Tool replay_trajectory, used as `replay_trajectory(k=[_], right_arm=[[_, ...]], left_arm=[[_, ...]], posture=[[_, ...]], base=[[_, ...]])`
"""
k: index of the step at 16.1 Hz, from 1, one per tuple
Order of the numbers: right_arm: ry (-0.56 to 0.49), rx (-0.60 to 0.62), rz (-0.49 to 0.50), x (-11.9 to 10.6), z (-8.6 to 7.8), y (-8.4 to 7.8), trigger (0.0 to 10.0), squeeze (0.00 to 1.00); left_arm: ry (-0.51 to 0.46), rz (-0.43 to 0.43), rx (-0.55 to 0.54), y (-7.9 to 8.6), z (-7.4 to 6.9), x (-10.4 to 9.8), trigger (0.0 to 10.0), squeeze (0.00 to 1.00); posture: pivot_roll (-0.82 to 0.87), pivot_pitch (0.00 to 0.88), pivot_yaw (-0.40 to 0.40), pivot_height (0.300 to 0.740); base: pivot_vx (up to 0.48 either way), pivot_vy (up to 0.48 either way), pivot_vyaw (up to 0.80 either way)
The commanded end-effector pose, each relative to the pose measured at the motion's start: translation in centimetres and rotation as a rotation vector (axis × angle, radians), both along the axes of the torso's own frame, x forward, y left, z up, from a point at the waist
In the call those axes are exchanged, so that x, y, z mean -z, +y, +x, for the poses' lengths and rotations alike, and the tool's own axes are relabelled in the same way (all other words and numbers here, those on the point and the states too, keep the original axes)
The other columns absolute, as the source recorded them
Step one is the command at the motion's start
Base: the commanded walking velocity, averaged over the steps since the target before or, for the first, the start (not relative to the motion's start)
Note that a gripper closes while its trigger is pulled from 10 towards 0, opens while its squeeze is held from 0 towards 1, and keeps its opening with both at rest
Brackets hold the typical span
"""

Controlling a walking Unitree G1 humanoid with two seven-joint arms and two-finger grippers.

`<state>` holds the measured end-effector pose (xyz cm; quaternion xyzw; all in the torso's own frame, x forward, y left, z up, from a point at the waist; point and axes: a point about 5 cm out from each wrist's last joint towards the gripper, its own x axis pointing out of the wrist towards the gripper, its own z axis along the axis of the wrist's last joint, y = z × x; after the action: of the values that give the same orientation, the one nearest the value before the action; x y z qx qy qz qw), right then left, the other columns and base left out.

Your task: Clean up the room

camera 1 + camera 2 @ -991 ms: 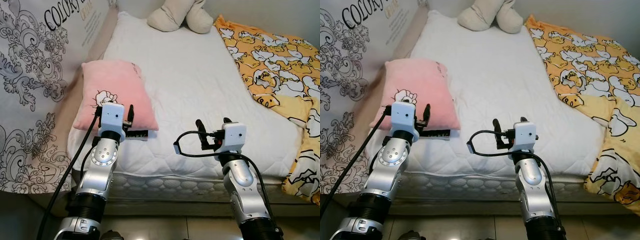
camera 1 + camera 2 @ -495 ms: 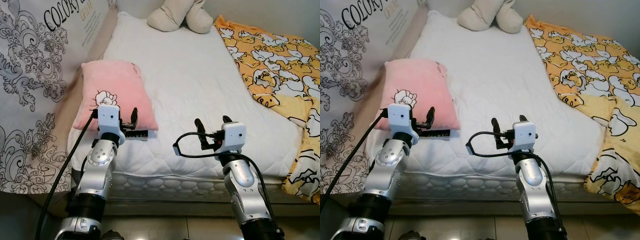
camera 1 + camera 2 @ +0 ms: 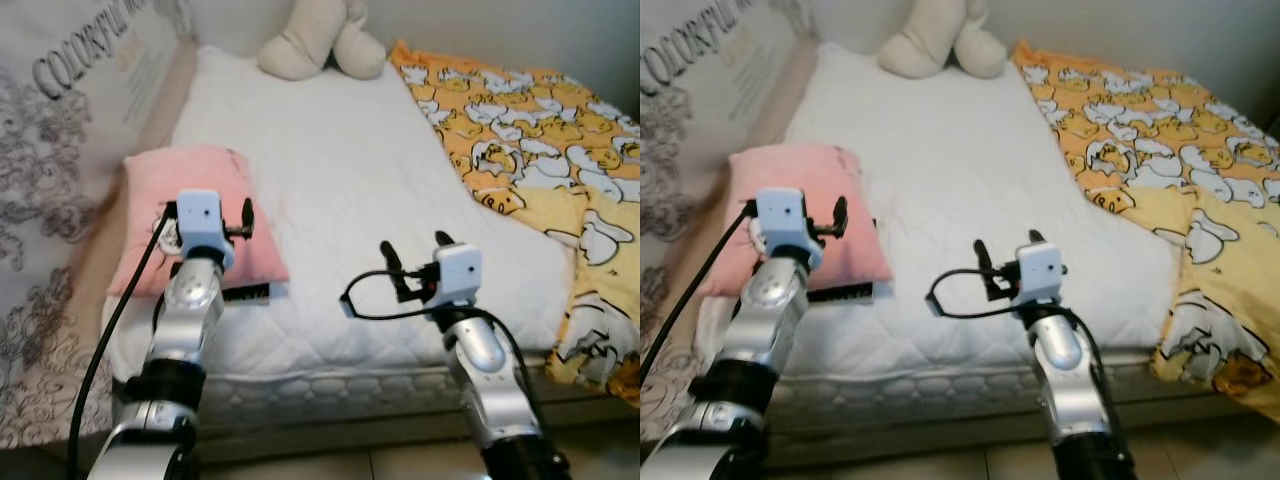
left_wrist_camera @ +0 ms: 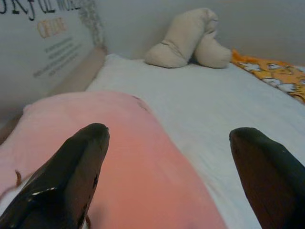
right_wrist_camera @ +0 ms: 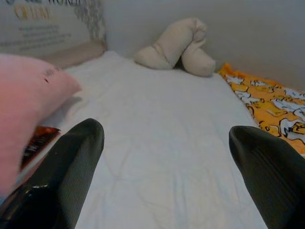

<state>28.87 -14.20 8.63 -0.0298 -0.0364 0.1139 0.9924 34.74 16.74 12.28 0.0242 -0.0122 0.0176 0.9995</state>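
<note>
A pink pillow (image 3: 190, 200) with a cartoon print lies at the near left of the white mattress (image 3: 330, 180). A dark flat booklet (image 3: 245, 293) pokes out from under its front edge. My left gripper (image 3: 225, 215) hovers open just over the pillow's near end, its fingers (image 4: 71, 176) spread above the pink fabric (image 4: 114, 157). Over the mattress's near edge my right gripper (image 3: 412, 262) is open and holds nothing. A beige plush toy (image 3: 312, 40) rests at the head of the bed.
An orange duck-print blanket (image 3: 530, 160) covers the bed's right side and hangs over the near right corner. A patterned printed panel (image 3: 60, 150) stands along the left. Bare floor (image 3: 300, 465) shows below the mattress edge.
The camera has shifted, so the whole bed now sits lower and further left in view. My left gripper has moved forward over the pillow. The right gripper has kept its pose.
</note>
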Motion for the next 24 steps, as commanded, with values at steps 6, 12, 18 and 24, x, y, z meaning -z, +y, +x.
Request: replay_trajectory(k=[6,12,18,24], right_arm=[[0.026,-0.026,0.012,0.3,-0.1,0.6,10.0,0.00],[0.043,-0.054,0.005,0.5,-0.4,1.0,10.0,0.00],[0.045,-0.053,-0.002,0.7,-1.2,0.6,10.0,0.00],[-0.003,0.112,-0.024,-0.3,-7.0,-3.4,10.0,0.00]], left_arm=[[-0.054,0.082,-0.076,2.3,1.9,-2.9,10.0,0.00],[0.148,0.041,-0.096,3.1,4.8,-3.7,10.0,0.00],[0.118,-0.009,-0.043,2.0,6.2,-6.0,10.0,0.00],[-0.165,0.097,0.259,-2.3,-1.6,-2.2,10.0,0.00]], posture=[[0.08,0.000,-0.076,0.740],[0.06,0.000,-0.079,0.740],[0.03,0.000,-0.080,0.740],[0.07,0.000,-0.068,0.740]], base=[[0.117,0.429,-0.26],[0.000,0.080,0.00],[0.000,0.000,0.00],[0.000,0.000,0.00]])
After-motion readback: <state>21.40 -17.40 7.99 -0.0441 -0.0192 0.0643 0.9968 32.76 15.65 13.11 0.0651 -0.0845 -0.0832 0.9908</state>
